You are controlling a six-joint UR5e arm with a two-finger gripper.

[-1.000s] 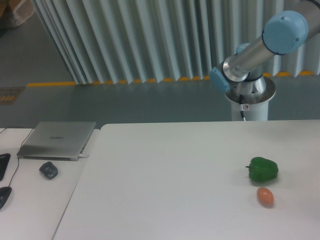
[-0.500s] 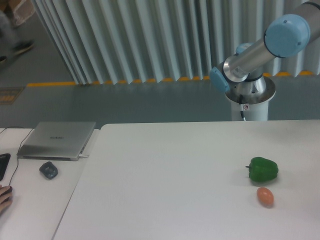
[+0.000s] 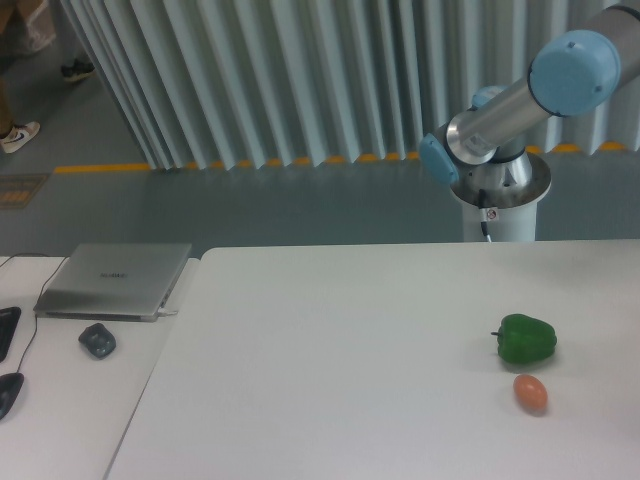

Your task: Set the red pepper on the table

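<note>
Two vegetables-sized items sit on the large plain white flat-topped desk [image 3: 350,380] in front of you: a glossy green bell pepper [image 3: 526,339] toward the right side, and just in front of it a small orange-brown egg-shaped thing [image 3: 531,392], close but apart. You see no red pepper anywhere in this view. For writing, the closed silver laptop [image 3: 115,280] on the adjoining white side desk [image 3: 60,400] carries a faint mark on its lid, too small for you to read; a small red-and-white sticker on the arm's white pedestal base [image 3: 497,195] is equally illegible. A dark mouse [image 3: 97,340] lies just in front of the laptop. Your silver arm with pale blue joint caps [image 3: 520,95] rises from the pedestal behind the desk and angles up to the right, out of frame. Its fingers are out of view, so you cannot tell their state.
</note>
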